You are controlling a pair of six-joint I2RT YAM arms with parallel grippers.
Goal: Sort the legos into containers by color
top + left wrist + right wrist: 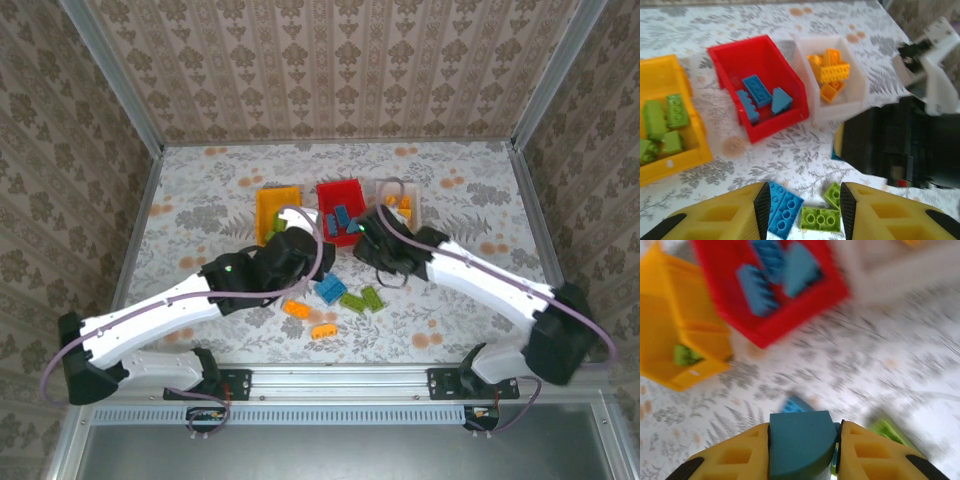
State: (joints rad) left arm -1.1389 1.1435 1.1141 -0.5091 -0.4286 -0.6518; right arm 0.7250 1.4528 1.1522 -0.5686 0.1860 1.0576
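Note:
My right gripper [805,432] is shut on a blue lego with a rounded edge [801,447] and holds it well above the table, short of the red container [790,322]. Blur smears that view. My left gripper [801,200] is open, high over a blue lego [782,210] and two green legos [821,219] lying on the table. The red container [775,125] holds blue legos [757,90]. Green legos [665,117] lie in the yellow-orange container [675,165], orange ones [832,70] in the white container [840,112]. From above, both grippers [312,262] [358,262] meet in front of the containers.
Two orange legos [295,308] [323,330] lie on the flowered table near its front edge, close to the blue lego [330,290] and the green ones [360,300]. The right arm's dark body [900,145] sits close on the right of my left gripper. Metal frame posts [140,120] border the table.

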